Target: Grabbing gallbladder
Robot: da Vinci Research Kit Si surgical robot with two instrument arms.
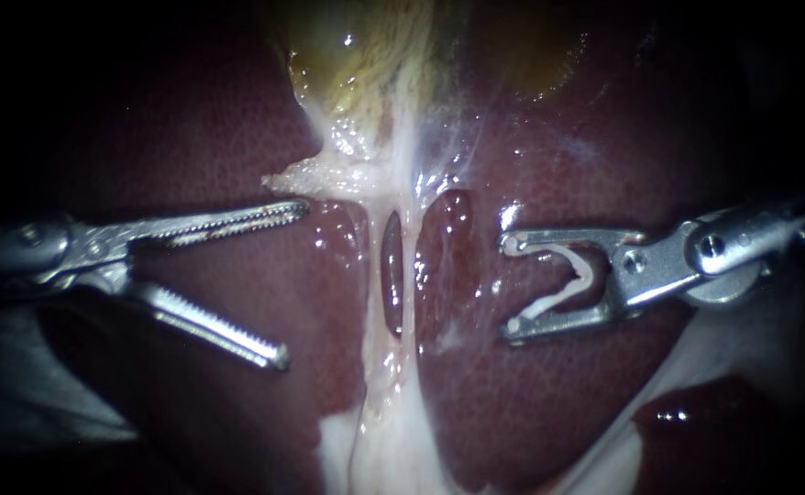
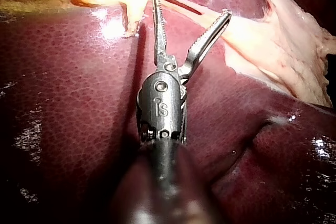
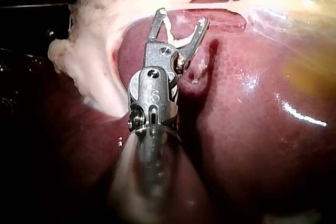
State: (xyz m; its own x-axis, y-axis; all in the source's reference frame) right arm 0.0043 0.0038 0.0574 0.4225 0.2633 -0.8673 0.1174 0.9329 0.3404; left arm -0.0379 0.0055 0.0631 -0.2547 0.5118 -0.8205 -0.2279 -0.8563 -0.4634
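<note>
Gallbladder, glossy yellow-green sac [image 1: 347, 55]: top of endoscope view, ungrasped | left instrument [image 1: 294, 282]: end effector apart, below the sac, over dark red liver [image 1: 192, 137] | right instrument [image 1: 510, 286]: end effector apart, holding white clip [image 1: 554, 302] | risk: low bite catches liver, likely tears

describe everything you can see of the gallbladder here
The gallbladder is a yellow-green, wet, glistening sac on the dark red liver, only partly in the endoscope view. From it pale stringy tissue runs across the liver. Nothing grips it: the left instrument stands open beside a flap of that tissue, and the right instrument, holding a white clip, is well apart.
</note>
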